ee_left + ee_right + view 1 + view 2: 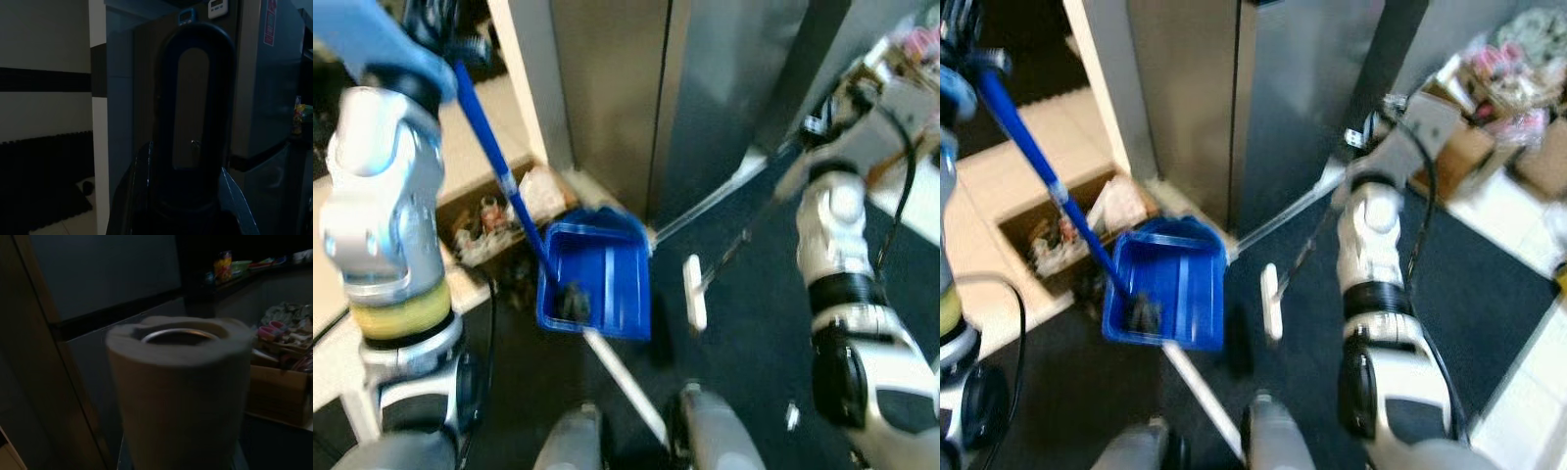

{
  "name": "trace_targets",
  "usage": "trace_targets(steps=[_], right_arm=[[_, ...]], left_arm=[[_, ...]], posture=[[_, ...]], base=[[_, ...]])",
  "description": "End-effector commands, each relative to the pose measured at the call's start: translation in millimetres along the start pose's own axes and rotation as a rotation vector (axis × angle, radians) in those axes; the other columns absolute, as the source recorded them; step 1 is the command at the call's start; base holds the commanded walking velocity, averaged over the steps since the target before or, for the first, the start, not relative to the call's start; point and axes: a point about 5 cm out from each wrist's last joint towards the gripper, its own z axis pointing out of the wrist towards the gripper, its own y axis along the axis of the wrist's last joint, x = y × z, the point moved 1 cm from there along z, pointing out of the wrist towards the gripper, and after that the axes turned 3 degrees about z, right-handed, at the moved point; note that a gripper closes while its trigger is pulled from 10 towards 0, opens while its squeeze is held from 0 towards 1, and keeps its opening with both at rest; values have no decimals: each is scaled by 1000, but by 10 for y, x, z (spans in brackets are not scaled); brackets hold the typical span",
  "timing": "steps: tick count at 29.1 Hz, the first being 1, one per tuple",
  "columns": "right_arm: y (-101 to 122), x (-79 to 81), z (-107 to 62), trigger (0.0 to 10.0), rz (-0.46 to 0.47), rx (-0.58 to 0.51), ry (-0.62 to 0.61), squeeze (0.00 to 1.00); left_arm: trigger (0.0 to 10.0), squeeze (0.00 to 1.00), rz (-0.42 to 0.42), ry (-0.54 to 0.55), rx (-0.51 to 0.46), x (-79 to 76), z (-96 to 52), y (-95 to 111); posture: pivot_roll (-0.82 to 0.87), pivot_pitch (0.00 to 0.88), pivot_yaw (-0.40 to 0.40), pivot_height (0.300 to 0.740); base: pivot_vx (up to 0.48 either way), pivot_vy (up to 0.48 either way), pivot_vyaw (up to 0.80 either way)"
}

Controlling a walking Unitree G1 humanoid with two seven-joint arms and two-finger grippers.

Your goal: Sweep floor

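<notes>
One blue dustpan (602,279) is held up over the dark floor mat (744,343), its open mouth facing the robot. A small dark clump of debris (572,302) lies inside the pan near its front left corner, close to where the blue dustpan handle (494,157) meets the tray. One broom: its white head (694,291) rests on the mat just right of the pan, apart from it, with the thin broom pole (744,240) rising up and right toward the right arm. A white strip (625,387) runs on the floor from the pan's front edge back toward the robot's feet; what it is I cannot tell, the view being blurred.

Left arm raised high at the left, elbow bent; the left gripper (188,205) is pressed around the looped top of the dustpan handle, seen close and dark in the left wrist view. Right arm reaches forward and up. In the right wrist view the right gripper (181,450) sits under a pale, tube-shaped grip end (178,382), probably the broom's top; finger spread there cannot be made out.

Behind the pan stand grey metal cabinet fronts (705,88). One open cardboard box of clutter (484,220) sits left of the pan on pale tile.
</notes>
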Motion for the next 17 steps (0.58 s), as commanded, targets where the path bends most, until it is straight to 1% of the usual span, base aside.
trace_targets(steps=[1, 17], right_arm=[[114, 67, 31, 10000, 15, -47, 17, 0], [109, 56, 24, 10000, 8, -45, 14, 0]], left_arm=[[10000, 0, 14, 9, -39, 43, -6, 89], [10000, 0, 12, 9, -42, 44, -6, 82]], posture=[[86, 0, -54, 740], [81, 0, -54, 740]], base=[[480, 0, 0], [480, 0, 0]])
